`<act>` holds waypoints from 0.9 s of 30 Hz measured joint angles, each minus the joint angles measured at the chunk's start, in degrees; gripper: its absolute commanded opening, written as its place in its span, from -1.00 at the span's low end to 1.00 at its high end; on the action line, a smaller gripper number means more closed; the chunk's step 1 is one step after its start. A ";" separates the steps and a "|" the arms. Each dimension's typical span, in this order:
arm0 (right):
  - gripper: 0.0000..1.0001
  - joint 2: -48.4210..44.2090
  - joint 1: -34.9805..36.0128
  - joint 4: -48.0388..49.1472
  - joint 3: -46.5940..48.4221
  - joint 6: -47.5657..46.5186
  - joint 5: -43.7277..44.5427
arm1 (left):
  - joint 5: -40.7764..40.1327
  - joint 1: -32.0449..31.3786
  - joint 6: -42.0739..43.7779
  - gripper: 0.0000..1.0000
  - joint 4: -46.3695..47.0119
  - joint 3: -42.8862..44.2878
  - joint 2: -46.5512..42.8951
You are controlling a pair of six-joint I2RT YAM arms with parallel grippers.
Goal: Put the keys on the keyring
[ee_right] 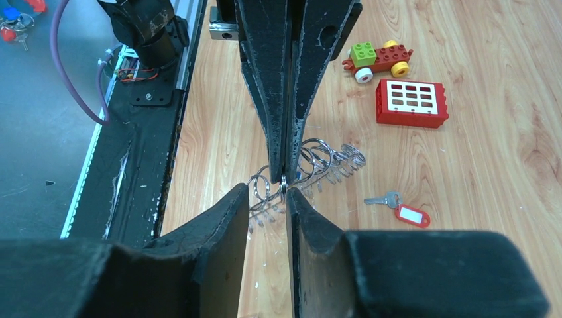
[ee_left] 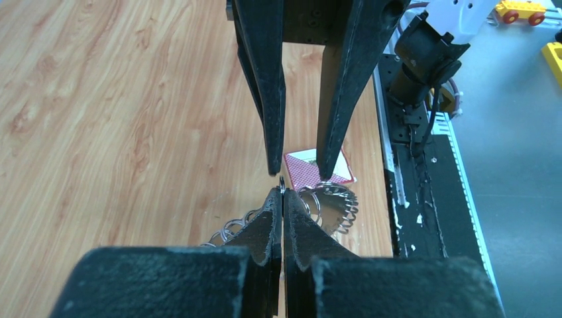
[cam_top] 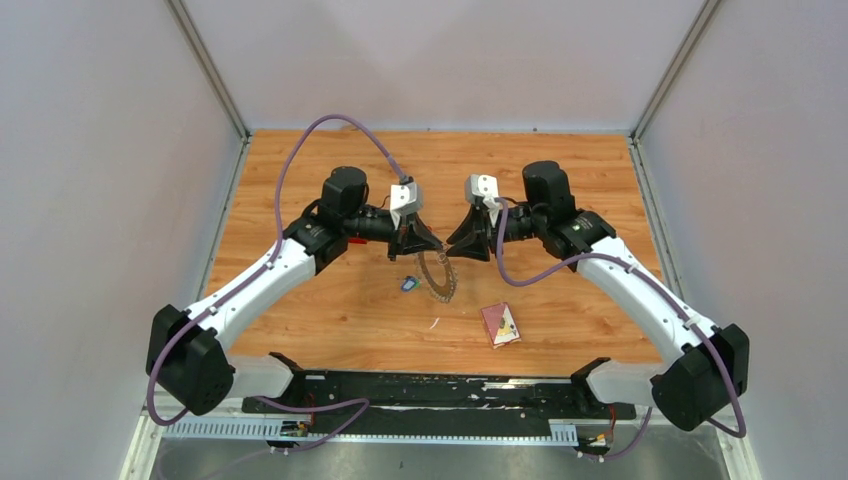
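Note:
The keyring [cam_top: 437, 275] is a grey coiled ring, held up on edge between my two grippers. My left gripper [cam_top: 418, 240] is shut on a small loop of the keyring [ee_left: 335, 205]; its tips meet in the left wrist view [ee_left: 283, 192]. My right gripper [cam_top: 468, 243] is open, its fingers either side of the left gripper's tip [ee_right: 285, 177], straddling the coils [ee_right: 325, 162]; its own tips [ee_right: 266, 192] stand apart. A key with a blue tag [cam_top: 408, 284] lies beside the ring. A key with a red tag [ee_right: 404, 211] lies on the wood.
A maroon square card [cam_top: 500, 323] lies near the front, right of the ring, and shows in the left wrist view [ee_left: 311, 171]. A red block with white squares [ee_right: 411, 103] and a small toy car [ee_right: 376, 56] show in the right wrist view. The black base rail [cam_top: 440, 390] runs along the near edge.

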 measured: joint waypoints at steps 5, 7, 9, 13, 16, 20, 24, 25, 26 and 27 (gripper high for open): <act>-0.54 0.76 0.94 0.33 -0.39 -0.24 1.27 | 0.46 -0.22 -0.94 -1.00 1.14 -0.24 0.00; -0.59 1.20 1.05 0.28 -0.52 -0.39 1.88 | 0.68 -0.24 -1.05 -1.00 1.44 -0.48 0.00; -0.67 1.38 1.20 0.33 -0.61 -0.55 2.32 | 0.90 -0.26 -1.18 -1.00 1.53 -0.70 0.00; -0.83 1.40 1.27 0.28 -0.79 -0.96 2.84 | 1.07 -0.31 -1.20 -1.00 1.55 -0.79 -0.04; -0.96 1.40 1.27 0.20 -0.85 -1.25 2.93 | 1.05 -0.28 -1.18 -1.00 1.53 -0.96 -0.13; -1.00 1.40 1.27 0.15 -0.96 -1.31 3.13 | 1.14 -0.28 -1.16 -1.00 1.55 -1.29 -0.17; -0.98 1.40 1.31 0.37 -1.38 -1.31 3.15 | 1.18 -0.31 -0.94 -1.00 1.49 -1.55 -0.20; -0.90 1.40 1.31 0.42 -1.49 -1.31 3.13 | 1.18 -0.31 -0.76 -1.00 1.38 -1.55 -0.20; -0.80 1.40 1.31 0.39 -1.53 -1.29 3.10 | 1.18 -0.31 -0.68 -1.00 1.25 -1.55 -0.20; -0.71 1.40 1.33 0.39 -1.55 -1.31 3.08 | 1.18 -0.31 -0.55 -1.00 1.11 -1.55 -0.20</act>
